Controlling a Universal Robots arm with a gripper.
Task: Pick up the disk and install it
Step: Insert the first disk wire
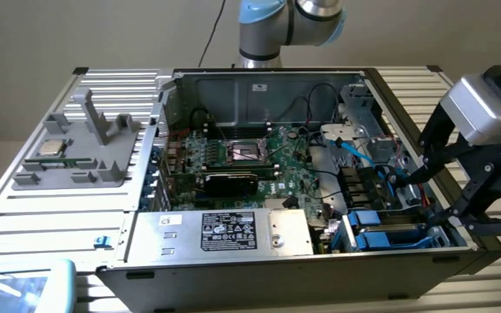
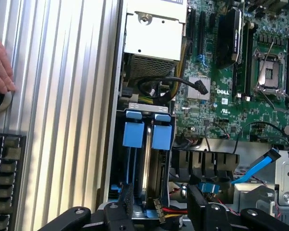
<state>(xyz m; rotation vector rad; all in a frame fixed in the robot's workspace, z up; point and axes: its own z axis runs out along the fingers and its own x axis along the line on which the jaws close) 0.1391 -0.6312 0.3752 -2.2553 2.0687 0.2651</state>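
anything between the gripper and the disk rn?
Nothing visible. The open gripper hangs over the drive bay, and the disk sits in that bay with its blue tabs exposed. The blue cable and the black cable loop lie off to the sides, not across the gap.

exterior view high, angled down on whole case [image 1: 233,98]; wrist view close over drive bay [image 2: 135,107], shared.

A stand [image 1: 102,168] holding a chip [image 1: 52,147] lies on the table [image 1: 20,218] at the exterior view's left of the case [image 1: 233,287], where the motherboard [image 1: 296,175] sits behind the power supply [image 1: 170,236] and the disk [image 1: 381,238] beside it.
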